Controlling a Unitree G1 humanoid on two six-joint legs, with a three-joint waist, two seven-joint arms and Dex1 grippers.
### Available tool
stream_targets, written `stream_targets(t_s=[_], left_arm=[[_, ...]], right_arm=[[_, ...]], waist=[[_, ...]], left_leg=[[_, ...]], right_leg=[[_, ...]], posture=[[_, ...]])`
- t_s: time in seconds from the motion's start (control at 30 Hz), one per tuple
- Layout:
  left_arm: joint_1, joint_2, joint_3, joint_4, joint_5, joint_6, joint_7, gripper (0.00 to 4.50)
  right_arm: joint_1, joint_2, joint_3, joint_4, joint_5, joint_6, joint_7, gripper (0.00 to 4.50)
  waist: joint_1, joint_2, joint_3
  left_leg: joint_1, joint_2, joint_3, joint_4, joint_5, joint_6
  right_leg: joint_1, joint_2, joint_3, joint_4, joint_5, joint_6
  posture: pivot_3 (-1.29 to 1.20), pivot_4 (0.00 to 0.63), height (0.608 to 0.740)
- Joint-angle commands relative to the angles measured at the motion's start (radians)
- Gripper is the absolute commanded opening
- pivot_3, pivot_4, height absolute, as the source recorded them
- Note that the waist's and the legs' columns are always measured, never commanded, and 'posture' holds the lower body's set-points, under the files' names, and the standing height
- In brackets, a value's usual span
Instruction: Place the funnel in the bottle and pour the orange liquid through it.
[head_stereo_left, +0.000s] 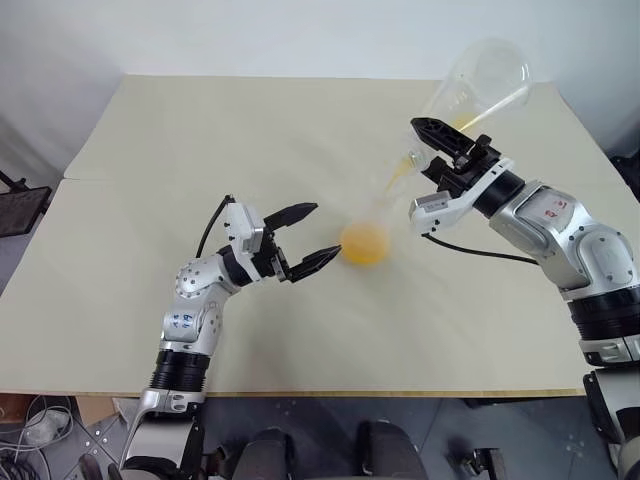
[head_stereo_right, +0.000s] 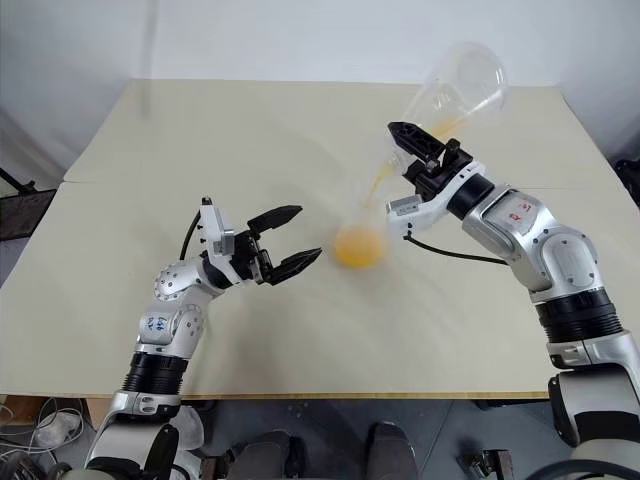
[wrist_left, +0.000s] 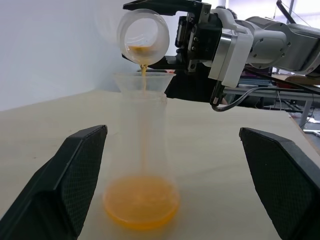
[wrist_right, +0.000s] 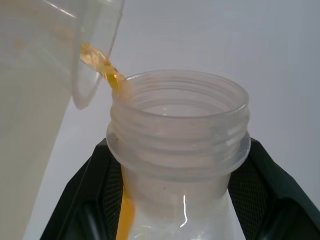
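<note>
The pour is under way. On the pale counter (head_stereo_left: 150, 180), the right claw (head_stereo_left: 437, 150) at the upper right of the frame is clamped shut on a tilted clear bottle (head_stereo_left: 490, 75). A thin stream falls from the bottle's lip. A second bottle (wrist_left: 142, 150) stands near the middle of the frame with the funnel (wrist_left: 144, 82) seated in its neck. The orange liquid (head_stereo_left: 363, 243) pools in the bottle's base, and a little remains in the held one. The left claw (head_stereo_left: 326, 230), spread wide and holding nothing, flanks the bottle without touching it. The next move probably calls for tipping the held bottle further, with the stream centred in the funnel, then righting it.
</note>
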Motion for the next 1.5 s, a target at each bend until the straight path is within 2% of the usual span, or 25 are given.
stream_targets(t_s=[0.03, 1.17, 1.5], left_arm=[[-0.003, -0.003, 0.005, -0.027, -0.014, -0.016, 0.000, 4.50], [-0.009, -0.017, 0.005, -0.016, -0.010, -0.029, 0.007, 4.50], [-0.013, -0.013, 0.007, -0.010, -0.010, -0.030, 0.003, 4.50]], right_arm=[[-0.031, -0.020, -0.009, -0.011, 0.010, -0.006, -0.023, 2.45], [-0.071, -0.022, 0.006, 0.025, -0.013, -0.018, -0.053, 2.45], [-0.047, -0.010, -0.022, -0.002, 0.114, -0.025, -0.023, 2.45]], waist=[[0.000, 0.000, 0.000], [0.000, 0.000, 0.000], [0.000, 0.000, 0.000]], left_leg=[[0.000, 0.000, 0.000, 0.000, 0.000, 0.000], [0.000, 0.000, 0.000, 0.000, 0.000, 0.000], [0.000, 0.000, 0.000, 0.000, 0.000, 0.000]], right_leg=[[0.000, 0.000, 0.000, 0.000, 0.000, 0.000], [0.000, 0.000, 0.000, 0.000, 0.000, 0.000], [0.000, 0.000, 0.000, 0.000, 0.000, 0.000]], posture=[[0.00, 0.150, 0.740], [0.00, 0.150, 0.740], [0.00, 0.150, 0.740]])
